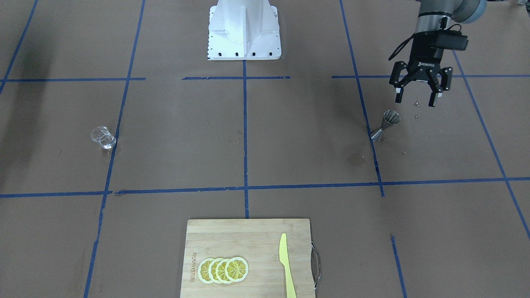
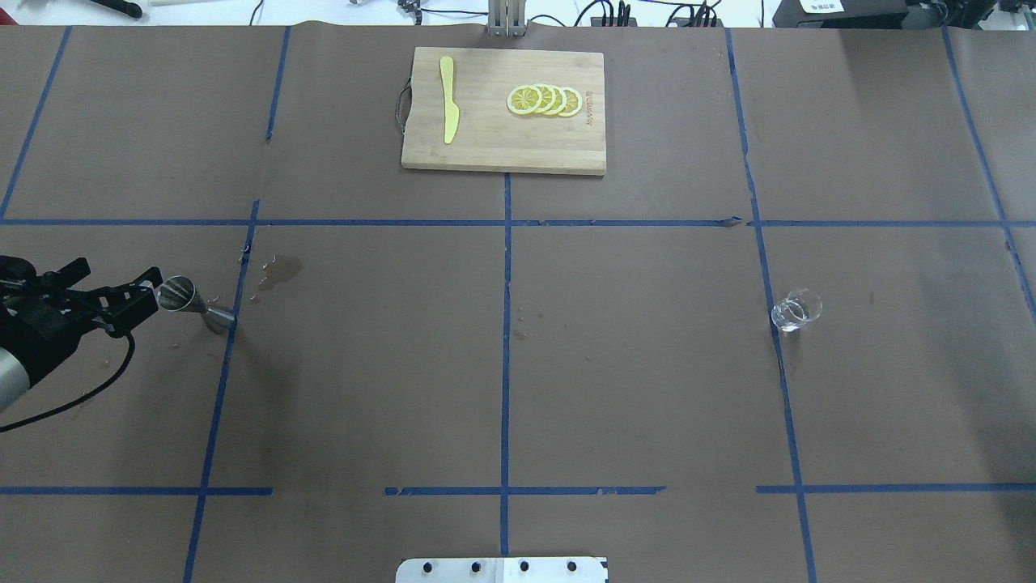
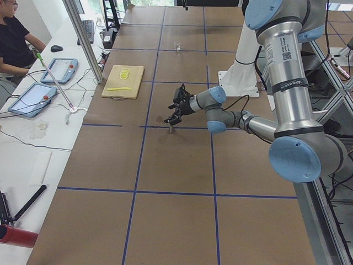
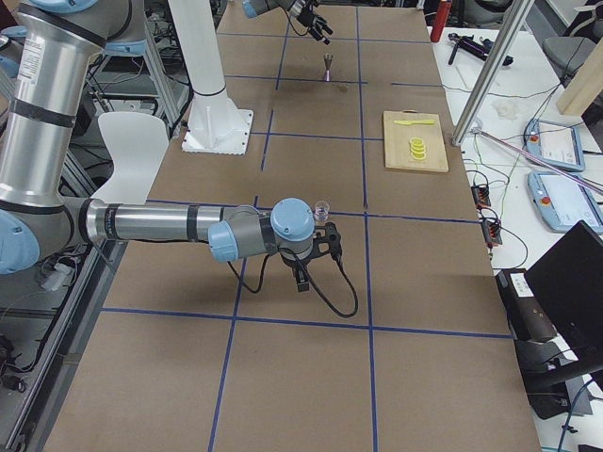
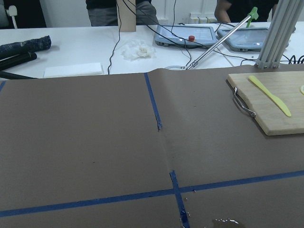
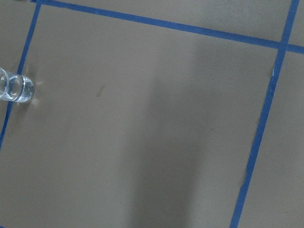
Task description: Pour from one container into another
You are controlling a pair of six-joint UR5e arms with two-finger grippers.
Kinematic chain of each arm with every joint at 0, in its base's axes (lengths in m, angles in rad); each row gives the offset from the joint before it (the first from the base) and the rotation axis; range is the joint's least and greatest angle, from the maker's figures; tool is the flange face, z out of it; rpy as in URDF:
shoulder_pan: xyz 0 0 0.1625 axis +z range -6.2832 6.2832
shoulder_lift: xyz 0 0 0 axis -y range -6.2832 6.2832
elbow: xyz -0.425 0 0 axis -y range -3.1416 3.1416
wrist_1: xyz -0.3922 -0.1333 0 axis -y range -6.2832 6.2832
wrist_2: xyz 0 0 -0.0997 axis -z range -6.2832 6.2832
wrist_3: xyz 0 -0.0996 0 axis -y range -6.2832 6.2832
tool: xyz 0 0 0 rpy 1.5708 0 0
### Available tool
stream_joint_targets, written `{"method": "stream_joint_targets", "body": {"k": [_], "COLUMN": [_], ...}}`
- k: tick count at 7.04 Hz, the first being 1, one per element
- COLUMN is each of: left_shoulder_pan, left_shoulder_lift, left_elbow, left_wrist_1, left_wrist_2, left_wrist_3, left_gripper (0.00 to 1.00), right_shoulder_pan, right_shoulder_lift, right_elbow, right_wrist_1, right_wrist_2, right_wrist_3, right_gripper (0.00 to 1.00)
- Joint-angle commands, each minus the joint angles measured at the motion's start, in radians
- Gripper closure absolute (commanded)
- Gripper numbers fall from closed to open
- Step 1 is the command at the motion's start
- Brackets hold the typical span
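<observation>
The glass (image 1: 102,138) stands on the bench (image 1: 248,157) near the right hand (image 4: 320,247); that hand is open. The jigger (image 1: 386,124) stands just beneath the left hand (image 1: 415,100), which is spread open and empty. Nothing is held, so I judge grasping comes first: take the jigger with the left hand. The board (image 1: 248,236) lies well apart from both hands and blocks nothing.

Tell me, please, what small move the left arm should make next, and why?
Probably lower the left gripper onto the jigger, so its open jaws straddle the narrow waist. It hangs open just beside the jigger's top cup, holding nothing, and the glass tumbler stands far off on the robot's right, so no pouring is possible until one container is gripped.
</observation>
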Motion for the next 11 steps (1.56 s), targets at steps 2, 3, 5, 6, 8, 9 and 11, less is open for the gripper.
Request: {"method": "stream_joint_targets", "body": {"k": [2,3,5,6,8,9,11], "left_shoulder_pan": [0.138,0.156,0.160,0.160,0.160,0.160,0.160], "left_shoulder_lift": [-0.024,-0.072,-0.134,-0.143,-0.157,-0.190,-0.226], "left_elbow": [0.061,0.095,0.150,0.200,0.245,0.282,0.331], "left_wrist_1": [0.046,0.046,0.046,0.045,0.042,0.040,0.036], "left_wrist_2": [0.236,0.267,0.286,0.319,0.329,0.344,0.352], "left_wrist_3": [-0.052,-0.096,-0.164,-0.164,-0.166,-0.166,-0.174], "left_gripper": [0.01,0.01,0.01,0.01,0.01,0.01,0.01], "right_shoulder_pan": [0.000,0.000,0.000,0.000,0.000,0.000,0.000], "right_shoulder_lift": [0.000,0.002,0.002,0.002,0.002,0.002,0.002], "right_elbow": [-0.001,-0.001,-0.001,-0.001,0.000,0.000,0.000], "right_wrist_1": [-0.001,0.000,0.000,0.000,0.000,0.000,0.000], "right_wrist_2": [0.003,0.003,0.003,0.003,0.003,0.003,0.003], "right_wrist_3": [0.000,0.000,0.000,0.000,0.000,0.000,0.000], "right_gripper": [0.00,0.00,0.00,0.00,0.00,0.00,0.00]}}
